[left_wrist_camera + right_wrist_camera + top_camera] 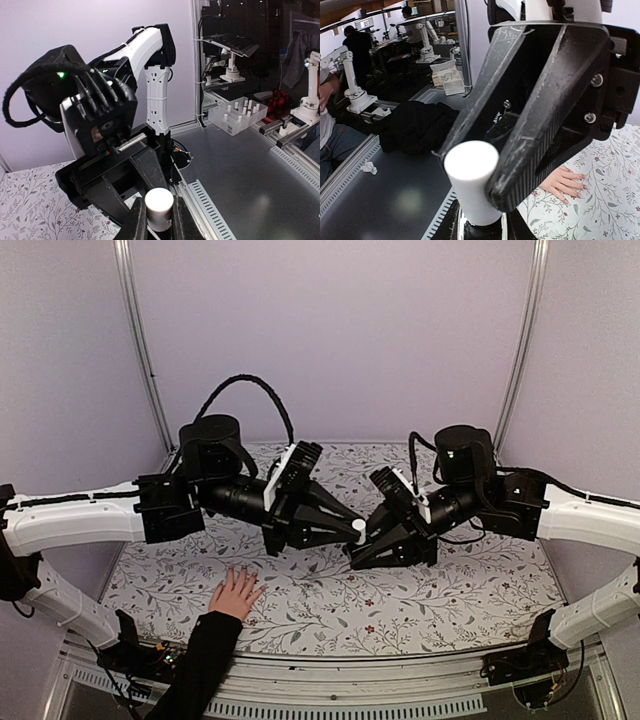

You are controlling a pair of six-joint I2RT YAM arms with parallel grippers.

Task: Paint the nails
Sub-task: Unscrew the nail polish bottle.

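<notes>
A light-skinned hand (237, 592) with spread fingers and a black sleeve (200, 660) lies flat on the floral tabletop at the front left. It also shows in the right wrist view (567, 182), where its small nails (583, 187) look faintly reddish. My two grippers meet in mid-air above the table's middle. My left gripper (352, 529) is shut on a small white cylinder. My right gripper (366, 543) holds the cylinder (480, 232) from below. The cylinder (470, 176) fills the right wrist view between the left gripper's fingers (540, 100).
The floral-patterned table surface (420, 590) spreads under both arms, bounded by purple walls behind and at the sides. A metal rail (400, 665) runs along the near edge. The hand is well to the left of and below the joined grippers.
</notes>
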